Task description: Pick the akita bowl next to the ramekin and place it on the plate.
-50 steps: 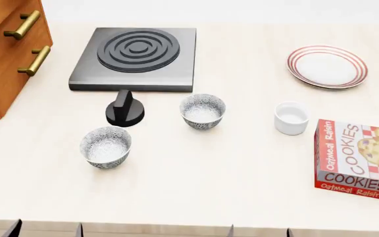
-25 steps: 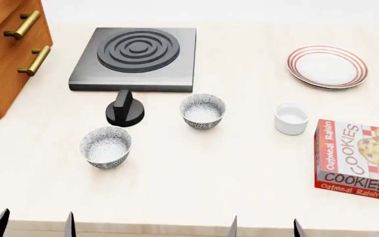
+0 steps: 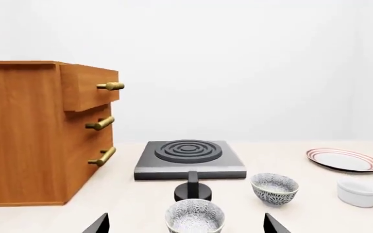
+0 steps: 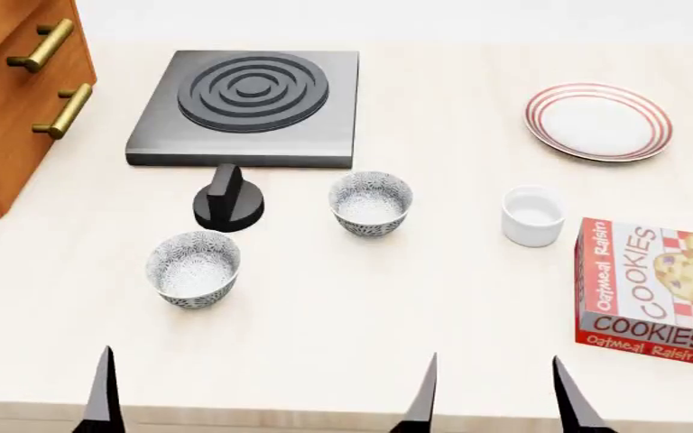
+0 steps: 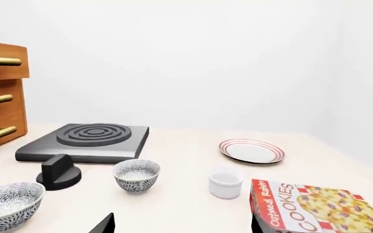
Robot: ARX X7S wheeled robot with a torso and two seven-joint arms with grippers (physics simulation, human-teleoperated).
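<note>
The akita bowl (image 4: 371, 203) (image 5: 136, 175) (image 3: 275, 188), speckled grey-white, stands upright mid-counter, left of the plain white ramekin (image 4: 532, 216) (image 5: 226, 183) (image 3: 358, 191). The red-striped plate (image 4: 598, 121) (image 5: 252, 151) (image 3: 343, 159) lies at the back right with nothing on it. A look-alike bowl (image 4: 194, 268) (image 3: 195, 217) sits nearer the front left. My left gripper (image 4: 36, 383) (image 3: 186, 225) is open at the front edge, in line with that look-alike bowl and short of it. My right gripper (image 4: 497, 397) (image 5: 181, 227) is open and holds nothing, well short of the akita bowl.
A black hotplate (image 4: 248, 106) sits at the back with a black knob (image 4: 228, 200) in front of it. A wooden drawer cabinet (image 4: 10, 90) stands at the left. A cookies box (image 4: 653, 290) (image 5: 316, 208) lies at the right front, beside the ramekin.
Both grippers' fingertips have come further into the head view from the bottom edge, out over the counter's front. The bowls, ramekin and plate have not moved.
</note>
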